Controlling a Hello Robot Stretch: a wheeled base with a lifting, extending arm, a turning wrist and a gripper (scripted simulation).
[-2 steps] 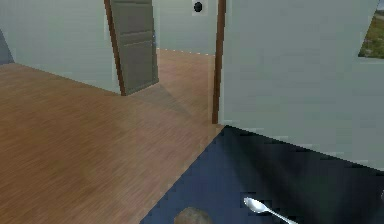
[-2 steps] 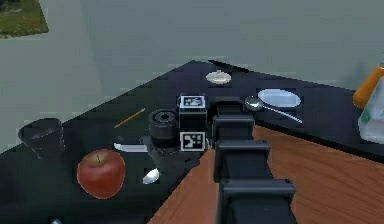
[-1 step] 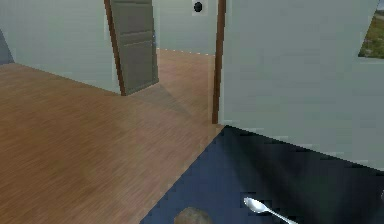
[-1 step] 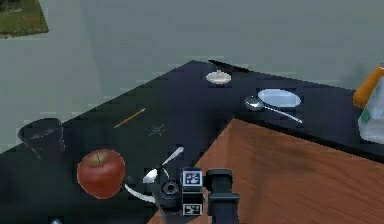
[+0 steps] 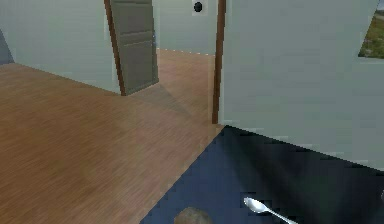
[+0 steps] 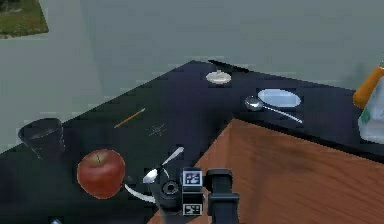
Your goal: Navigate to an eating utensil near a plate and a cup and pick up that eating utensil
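Watching the arm side view, I judged the spoon point(image 6: 165, 165) nearest the red apple point(image 6: 100, 172) to be my target. It lay flat on the dark tabletop point(image 6: 200, 105) just beside the apple, on the side away from the dark cup point(image 6: 42, 137). The gripper point(image 6: 158, 192) sat at that spoon's bowl end, also close to the apple, and I could not tell whether it had hold of anything. My main worry was the apple: a slight sideways slip of the arm could nudge it and send it rolling toward the cup. The spoon looked thin and low against the table, so the fingers might skate over it or shove it away from the apple. A second spoon point(image 6: 275, 110) lay well beyond the apple, just beside a white plate point(image 6: 292, 97), so I might have lined up on the wrong one.
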